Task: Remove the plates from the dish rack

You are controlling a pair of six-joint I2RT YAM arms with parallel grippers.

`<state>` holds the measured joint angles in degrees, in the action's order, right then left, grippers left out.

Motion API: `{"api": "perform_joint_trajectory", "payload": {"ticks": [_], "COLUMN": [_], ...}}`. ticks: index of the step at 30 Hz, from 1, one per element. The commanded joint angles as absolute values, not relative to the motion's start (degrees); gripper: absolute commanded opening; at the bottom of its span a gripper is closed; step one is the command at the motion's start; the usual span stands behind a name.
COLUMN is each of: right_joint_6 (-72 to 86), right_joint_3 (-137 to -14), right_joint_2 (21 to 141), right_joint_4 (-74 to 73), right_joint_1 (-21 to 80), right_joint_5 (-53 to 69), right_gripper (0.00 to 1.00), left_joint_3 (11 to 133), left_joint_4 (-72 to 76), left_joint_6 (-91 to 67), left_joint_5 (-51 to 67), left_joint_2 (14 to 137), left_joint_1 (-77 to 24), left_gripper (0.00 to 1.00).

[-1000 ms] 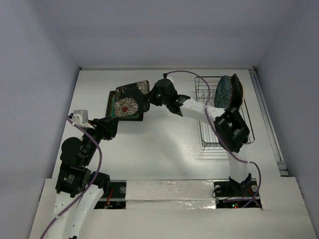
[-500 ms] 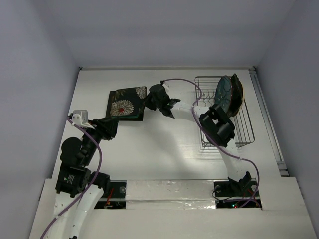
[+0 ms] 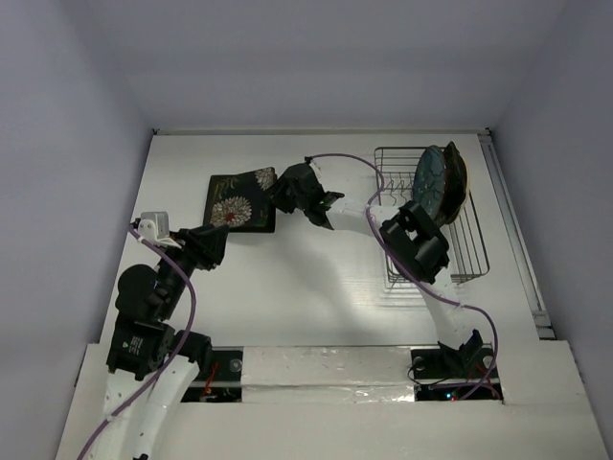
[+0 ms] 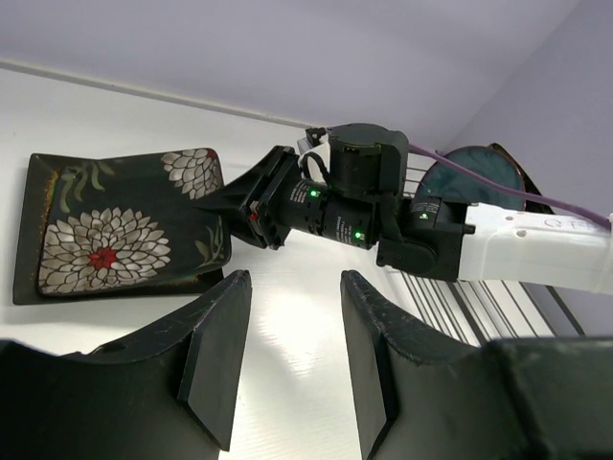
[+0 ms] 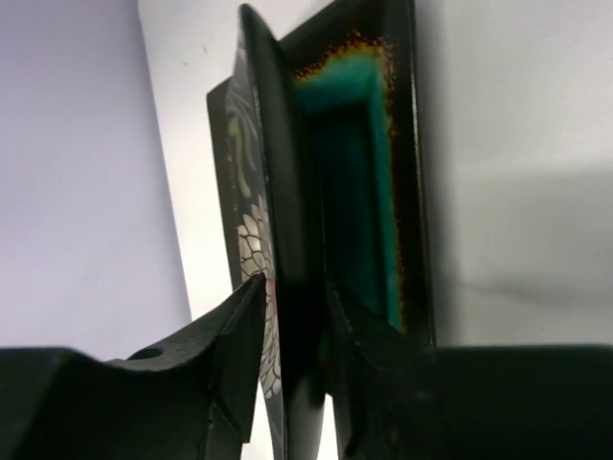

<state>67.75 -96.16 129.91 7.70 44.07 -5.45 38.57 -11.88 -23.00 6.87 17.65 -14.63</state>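
Observation:
A square plate (image 3: 238, 198), black with white flowers on its upturned back, lies almost flat at the back left of the table. My right gripper (image 3: 283, 191) is shut on its right edge. In the right wrist view the rim (image 5: 268, 115) sits between the fingers, over a second square plate with a teal face (image 5: 356, 153). The wire dish rack (image 3: 467, 251) stands at the right. A round teal plate (image 3: 433, 182) stands upright in it, with another dark-edged plate behind. My left gripper (image 3: 205, 243) is open and empty, near the flowered plate (image 4: 115, 230).
The right arm (image 3: 412, 240) stretches from the rack side across the middle of the table. A purple cable (image 3: 350, 165) loops over it. White walls enclose the table at the back and sides. The left wrist view shows the rack wires (image 4: 479, 311) to its right.
My right gripper has lowered the flowered plate from a steep tilt to almost flat on the other square plate, moving slightly left. The left arm has not moved.

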Motion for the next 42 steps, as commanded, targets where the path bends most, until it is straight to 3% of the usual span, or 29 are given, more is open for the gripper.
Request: {"api": "perform_joint_trajectory", "payload": {"ticks": [1, 7, 11, 15, 24, 29, 31, 33, 35, 36, 42], "right_joint_6": [70.0, 68.6, 67.2, 64.1, 55.7, 49.8, 46.4, 41.4, 38.1, 34.6, 25.9], "right_joint_3": [-96.6, -96.2, -95.3, -95.2, -96.1, -96.3, -94.4, -92.1, -87.1, -85.3, -71.4], "right_joint_2": [128.1, 127.8, 126.7, 125.8, 122.8, 120.3, 117.4, 112.4, 107.6, 102.3, 80.8], "right_joint_4": [16.5, 14.3, 12.3, 9.4, 2.0, -4.8, -5.9, -7.4, -9.3, -10.2, -20.6], "right_joint_1": [44.9, 44.9, 44.9, 44.9, 44.9, 44.9, 44.9, 44.9, 44.9, 44.0, 38.3], "right_joint_5": [-4.5, -4.5, -5.1, -5.5, -9.0, -14.1, -16.5, -18.9, -24.4, -26.1, -41.7], "right_gripper": [0.37, 0.5, 0.68, 0.8, 0.94, 0.96, 0.92, 0.68, 0.33, 0.0, 0.0], "left_joint_3": [38.1, 38.1, 38.1, 38.1, 38.1, 38.1, 38.1, 38.1, 38.1, 38.1, 38.1], "left_joint_4": [-9.5, -9.6, -9.5, -9.5, -9.6, -9.7, -9.7, -9.7, -9.7, -9.7, -9.5], "left_joint_6": [-22.9, -22.9, -22.9, -22.9, -22.9, -22.8, -22.9, -22.8, -22.8, -22.8, -22.8], "left_joint_5": [7.3, 7.1, 7.0, 7.0, 7.0, 6.9, 6.9, 6.9, 6.9, 6.9, 7.2], "left_joint_2": [16.8, 16.7, 16.7, 16.7, 16.5, 16.4, 16.3, 16.3, 16.4, 16.3, 16.4], "left_joint_1": [-14.4, -14.4, -14.4, -14.4, -14.4, -14.4, -14.4, -14.4, -14.4, -14.4, -14.4], "left_gripper": [0.39, 0.39, 0.39, 0.39, 0.39, 0.39, 0.39, 0.39, 0.39, 0.39, 0.39]}}
